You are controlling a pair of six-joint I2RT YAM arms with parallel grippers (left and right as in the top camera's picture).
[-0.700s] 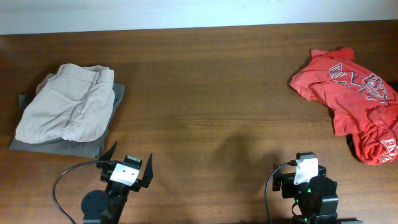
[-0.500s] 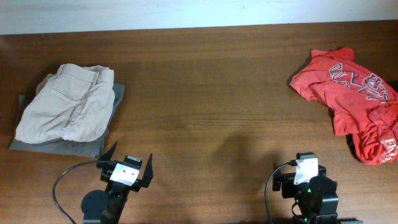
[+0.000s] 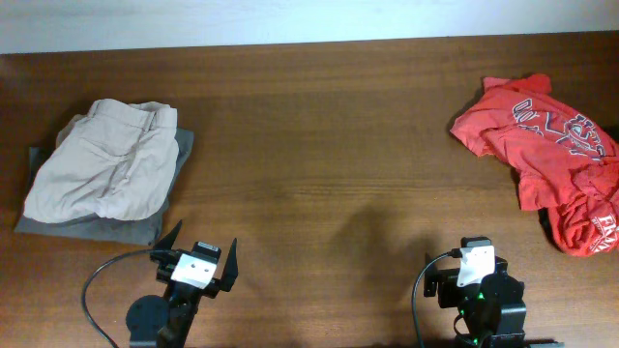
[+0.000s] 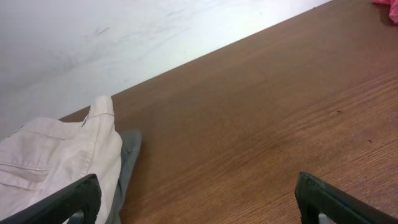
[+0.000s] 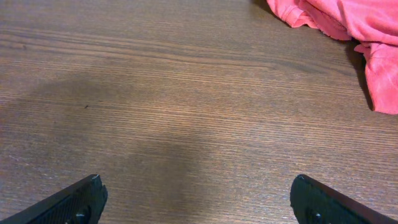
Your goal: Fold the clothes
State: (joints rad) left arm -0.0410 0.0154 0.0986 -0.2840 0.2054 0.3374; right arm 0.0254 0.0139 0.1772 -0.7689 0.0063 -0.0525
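Nothing has shifted since the earlier frame; arms and cloth lie as they did.

Overhead, the crumpled orange-red T-shirt with dark-and-white print (image 3: 542, 145) lies bunched at the table's far right. It is well apart from the folded beige trousers (image 3: 106, 159), which are stacked on a folded grey garment (image 3: 97, 227) at the left. The brown wood-grain table (image 3: 319, 145) is bare between them, with a white wall (image 3: 290, 19) behind.

In the left wrist view, the left gripper (image 4: 199, 202) has its fingers spread wide and holds nothing, with the beige stack near on its left.

In the right wrist view, the right gripper (image 5: 199, 202) is likewise spread and empty, and the shirt's edge shows at upper right.

The shirt probably needs pulling to the centre and spreading flat first. Pinch a single layer near the shoulders, not a bunch.
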